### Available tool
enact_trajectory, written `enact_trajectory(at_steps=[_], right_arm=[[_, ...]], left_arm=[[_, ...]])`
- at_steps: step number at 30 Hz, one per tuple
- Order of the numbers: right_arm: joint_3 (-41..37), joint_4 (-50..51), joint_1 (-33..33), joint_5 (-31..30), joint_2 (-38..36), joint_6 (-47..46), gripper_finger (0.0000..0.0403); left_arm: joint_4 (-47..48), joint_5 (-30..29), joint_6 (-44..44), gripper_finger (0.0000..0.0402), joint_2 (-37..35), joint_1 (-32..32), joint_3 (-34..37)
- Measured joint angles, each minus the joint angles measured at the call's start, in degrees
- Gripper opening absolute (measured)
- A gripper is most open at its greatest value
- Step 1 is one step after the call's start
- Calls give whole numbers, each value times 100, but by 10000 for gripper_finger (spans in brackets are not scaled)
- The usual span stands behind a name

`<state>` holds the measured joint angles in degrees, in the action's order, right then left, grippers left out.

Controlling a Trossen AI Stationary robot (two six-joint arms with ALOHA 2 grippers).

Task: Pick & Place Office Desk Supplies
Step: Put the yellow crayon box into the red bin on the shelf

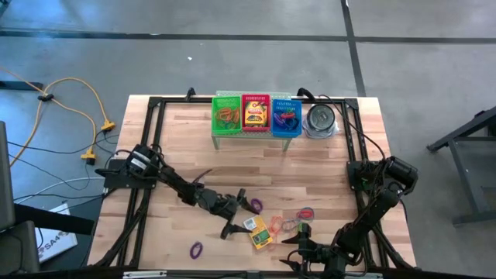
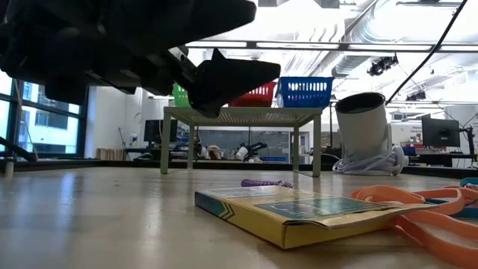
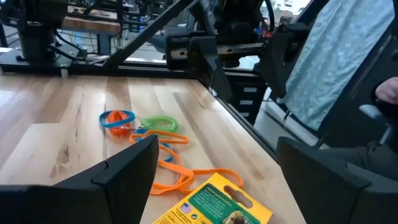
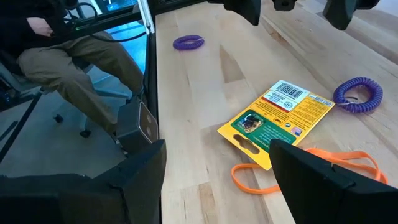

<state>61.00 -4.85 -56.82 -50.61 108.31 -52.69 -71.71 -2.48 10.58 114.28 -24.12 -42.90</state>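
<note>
A flat yellow-and-green crayon box [image 1: 260,231] lies on the wood near the table's near edge; it also shows as crayon box [image 3: 214,205] and crayon box [image 4: 277,118]. Orange, green and blue rubber bands [image 1: 293,221] lie just right of it. A purple coil [image 1: 254,204] lies beyond it and a purple band [image 1: 196,249] to its left. My left gripper [image 1: 239,213] hangs open just left of the box, pointing toward it, left gripper [image 3: 217,146]. My right gripper [image 1: 293,249] is open, low at the near edge, right of the box, right gripper [image 4: 216,149].
At the far edge a small green stand [image 1: 256,138] carries a green basket [image 1: 227,115], a red basket [image 1: 256,115] and a blue basket [image 1: 286,116], each with supplies inside. A silvery tin [image 1: 320,120] stands to their right. A seated person's leg [image 4: 68,68] shows beyond the near edge.
</note>
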Motion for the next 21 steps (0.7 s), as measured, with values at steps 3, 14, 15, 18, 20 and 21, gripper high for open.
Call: enact_trajectory(at_steps=[3, 14, 15, 18, 20, 21], right_arm=[[-1, -1, 0, 0, 0, 0, 274], [1, 27, 0, 0, 0, -111, 274], [1, 36, -1, 0, 0, -111, 274], [1, 52, -1, 0, 0, -109, 274], [-1, 77, 0, 0, 0, -109, 274], [1, 90, 0, 0, 0, -109, 274]], left_arm=[[-124, -40, 58, 319, 0, 0, -1], [-171, 47, 18, 319, 0, -79, -2], [-167, 44, 42, 319, 0, -79, -2], [-167, 44, 91, 319, 0, -79, -2], [-166, 44, 311, 319, 0, -79, -2], [-167, 44, 400, 319, 0, -79, -2]])
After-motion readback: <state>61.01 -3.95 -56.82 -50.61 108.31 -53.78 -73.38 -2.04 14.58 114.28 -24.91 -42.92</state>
